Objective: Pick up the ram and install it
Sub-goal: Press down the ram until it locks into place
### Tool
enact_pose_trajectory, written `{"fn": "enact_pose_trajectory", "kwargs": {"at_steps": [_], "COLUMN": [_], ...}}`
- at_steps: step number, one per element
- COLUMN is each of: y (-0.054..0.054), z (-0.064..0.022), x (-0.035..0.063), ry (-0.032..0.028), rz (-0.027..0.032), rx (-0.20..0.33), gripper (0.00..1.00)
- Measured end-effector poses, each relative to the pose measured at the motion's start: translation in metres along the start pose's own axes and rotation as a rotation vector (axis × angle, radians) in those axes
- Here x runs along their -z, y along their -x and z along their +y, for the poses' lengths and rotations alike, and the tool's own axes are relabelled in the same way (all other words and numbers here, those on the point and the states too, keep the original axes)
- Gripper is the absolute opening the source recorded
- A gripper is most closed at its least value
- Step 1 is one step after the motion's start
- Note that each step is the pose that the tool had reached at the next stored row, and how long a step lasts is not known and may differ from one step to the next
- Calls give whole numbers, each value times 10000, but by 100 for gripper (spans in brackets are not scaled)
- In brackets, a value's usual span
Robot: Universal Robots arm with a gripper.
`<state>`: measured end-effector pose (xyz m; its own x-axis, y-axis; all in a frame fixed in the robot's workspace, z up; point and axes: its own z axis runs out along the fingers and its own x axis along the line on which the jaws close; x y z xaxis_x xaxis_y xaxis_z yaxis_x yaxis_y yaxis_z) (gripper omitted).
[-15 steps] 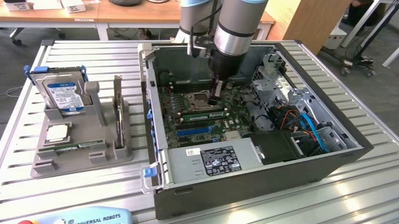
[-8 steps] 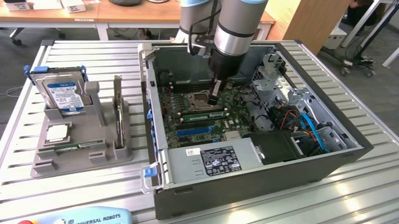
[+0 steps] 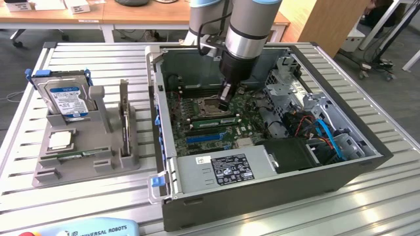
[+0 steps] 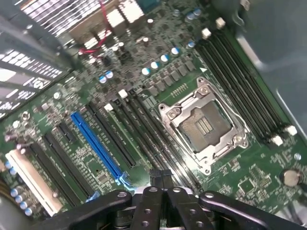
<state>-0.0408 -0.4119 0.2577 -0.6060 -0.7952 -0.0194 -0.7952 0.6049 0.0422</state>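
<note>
Slatted metal desk [image 3: 78, 196] carries an open computer case [image 3: 262, 196] and a grey parts holder [image 3: 85, 152] near its edge at the exterior view's left. Reaching straight down into the case, the arm [image 3: 246, 44] poses its tool [image 3: 225, 104] over the motherboard [image 4: 72, 124]. The tool's fingers [image 4: 160, 178] are pressed together, empty, hovering above a memory slot beside the processor socket [image 4: 204, 125]. The ram [image 3: 211, 118] sits seated in a slot just beside the tool tip.

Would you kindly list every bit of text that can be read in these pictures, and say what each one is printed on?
"UNIVERSAL ROBOTS": on the light-blue teach pendant at the bottom edge of the exterior view.
Blue hard drive label: print too small to read.
Black-and-white power supply label: too small to read.
Motherboard markings in the wrist view: too blurred to read.
</note>
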Motion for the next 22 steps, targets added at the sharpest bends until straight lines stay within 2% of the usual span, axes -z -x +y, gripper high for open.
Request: {"fn": "enact_pose_trajectory", "kwargs": {"at_steps": [22], "y": [0], "z": [0], "x": [-6], "ry": [-70], "rz": [-152], "rx": [-3601], "gripper": [10]}}
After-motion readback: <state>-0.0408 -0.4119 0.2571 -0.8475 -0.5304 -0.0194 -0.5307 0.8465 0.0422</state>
